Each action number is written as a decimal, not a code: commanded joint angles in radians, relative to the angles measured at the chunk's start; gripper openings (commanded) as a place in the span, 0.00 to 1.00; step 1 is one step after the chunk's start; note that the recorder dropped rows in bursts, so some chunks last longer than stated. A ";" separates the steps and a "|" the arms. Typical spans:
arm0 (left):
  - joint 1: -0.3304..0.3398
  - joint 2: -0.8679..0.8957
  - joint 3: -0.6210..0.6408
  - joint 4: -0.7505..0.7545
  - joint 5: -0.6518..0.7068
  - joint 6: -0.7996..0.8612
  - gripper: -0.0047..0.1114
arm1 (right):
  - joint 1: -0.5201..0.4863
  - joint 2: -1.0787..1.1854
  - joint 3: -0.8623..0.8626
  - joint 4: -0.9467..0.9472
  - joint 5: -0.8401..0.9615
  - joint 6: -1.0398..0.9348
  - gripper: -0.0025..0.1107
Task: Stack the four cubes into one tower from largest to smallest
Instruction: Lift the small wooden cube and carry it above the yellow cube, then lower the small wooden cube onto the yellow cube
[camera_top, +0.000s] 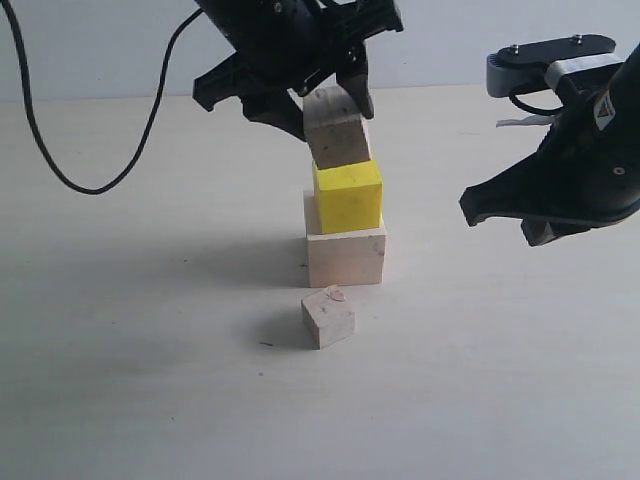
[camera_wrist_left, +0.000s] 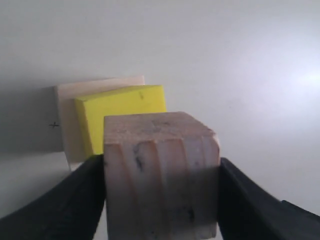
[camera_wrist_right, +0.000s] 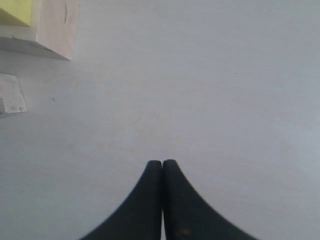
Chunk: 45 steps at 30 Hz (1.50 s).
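Observation:
The large pale wood cube (camera_top: 346, 256) rests on the table with the yellow cube (camera_top: 348, 196) on top of it. My left gripper (camera_top: 322, 108) is shut on a small pale wood cube (camera_top: 337, 128), which hangs tilted right at the yellow cube's top. In the left wrist view that small cube (camera_wrist_left: 161, 172) fills the space between the black fingers (camera_wrist_left: 65, 205), with the yellow cube (camera_wrist_left: 120, 112) and large cube (camera_wrist_left: 67, 115) behind it. The other small pale wood cube (camera_top: 328, 317) lies on the table in front of the stack. My right gripper (camera_wrist_right: 162, 163) hovers shut and empty at the right.
A black cable (camera_top: 60, 160) loops over the table at the far left. The stack's corner (camera_wrist_right: 52, 30) and the loose small cube (camera_wrist_right: 11, 94) show at the edge of the right wrist view. The table (camera_top: 500, 380) is pale and plain.

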 joint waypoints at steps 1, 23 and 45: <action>-0.011 0.023 -0.056 0.073 0.053 -0.054 0.04 | -0.005 -0.008 0.003 0.011 -0.002 -0.006 0.02; -0.031 0.062 -0.070 0.082 0.035 -0.097 0.04 | -0.005 -0.008 0.003 0.018 -0.004 -0.008 0.02; -0.032 0.073 -0.070 0.108 0.017 -0.117 0.04 | -0.005 -0.008 0.003 0.018 -0.004 -0.008 0.02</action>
